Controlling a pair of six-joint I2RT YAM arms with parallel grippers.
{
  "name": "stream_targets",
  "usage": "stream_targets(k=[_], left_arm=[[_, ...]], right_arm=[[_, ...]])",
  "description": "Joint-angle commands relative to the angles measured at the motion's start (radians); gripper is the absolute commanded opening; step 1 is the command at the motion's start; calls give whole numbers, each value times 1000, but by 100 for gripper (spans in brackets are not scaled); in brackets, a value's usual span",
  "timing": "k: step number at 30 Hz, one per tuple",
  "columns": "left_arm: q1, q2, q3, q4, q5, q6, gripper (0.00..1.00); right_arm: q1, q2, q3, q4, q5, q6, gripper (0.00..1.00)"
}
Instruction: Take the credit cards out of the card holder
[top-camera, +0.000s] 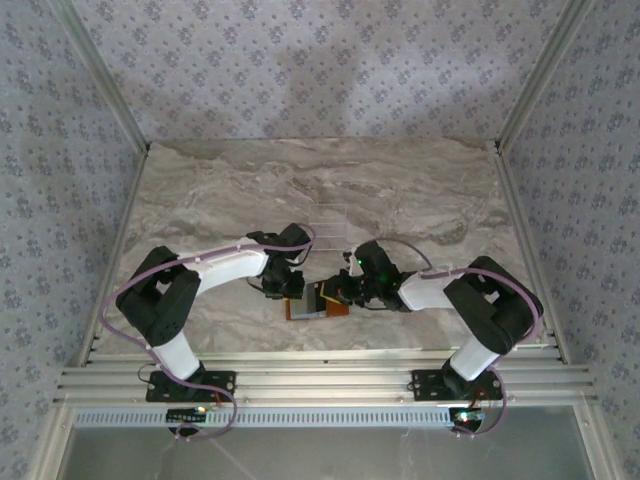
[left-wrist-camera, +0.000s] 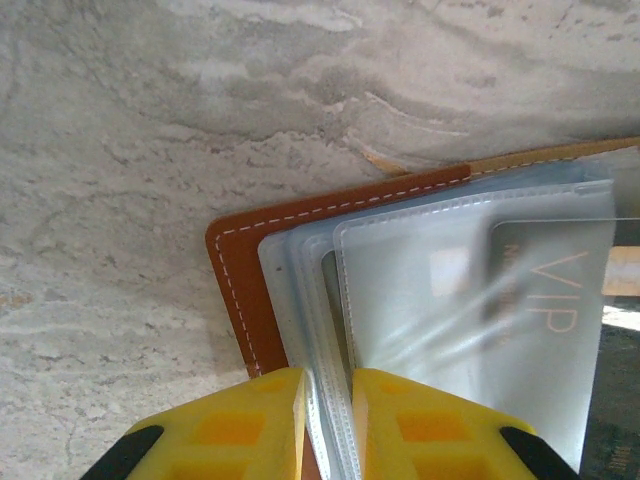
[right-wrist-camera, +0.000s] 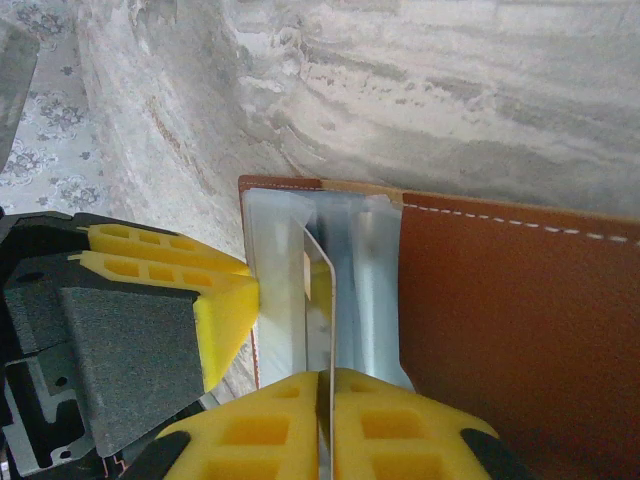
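Note:
The orange-brown card holder (top-camera: 318, 303) lies open on the marble table between both arms. My left gripper (left-wrist-camera: 328, 400) is shut on the edge of its clear plastic sleeves (left-wrist-camera: 400, 290), next to the stitched leather cover (left-wrist-camera: 240, 270). One sleeve holds a grey credit card (left-wrist-camera: 550, 300) marked VIP. My right gripper (right-wrist-camera: 327, 400) is shut on the edge of a thin credit card (right-wrist-camera: 326, 290) that stands on edge among the sleeves, beside the leather flap (right-wrist-camera: 510, 320). The left gripper's yellow fingers (right-wrist-camera: 215, 300) press the sleeves from the other side. In the top view the left gripper (top-camera: 290, 287) and right gripper (top-camera: 346, 290) meet over the holder.
A faint clear plastic rack (top-camera: 330, 222) stands just behind the grippers. Bare marble table (top-camera: 420, 190) stretches to the back and sides, framed by patterned walls. An aluminium rail (top-camera: 320, 385) runs along the near edge by the arm bases.

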Motion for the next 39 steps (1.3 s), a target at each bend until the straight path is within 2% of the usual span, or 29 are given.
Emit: stream_targets(k=[1,6,14,18,23,27,33,36,39], left_arm=[[-7,66,-47,-80,-76,19,20],[-6,44,-54,-74,-80,22,21],[-6,-20,-71,-47,-100,13,22],[-7,-37,-59,-56,-114,27,24],[-6,-71,-47,-39,-116,37,35],[-7,-113,-35,-32,-132,49,38],[9,-215,-65,-30,-165,51,41],[44,-278,-111,-22,-155,55,46],[109,-322,-181,30,-90,55,46]], right_arm=[[0,-10,11,-40,16,-19,9],[-25,-96,4,-192,72,-92,7],[-61,-252,52,-388,77,-286,8],[-70,-330,146,-594,135,-493,5],[-119,-378,256,-783,159,-759,4],[-151,-355,369,-899,182,-997,4],[-181,-218,593,-1100,227,-1351,3],[-179,-152,692,-1126,277,-1513,4],[-165,-67,805,-1209,321,-1709,0]])
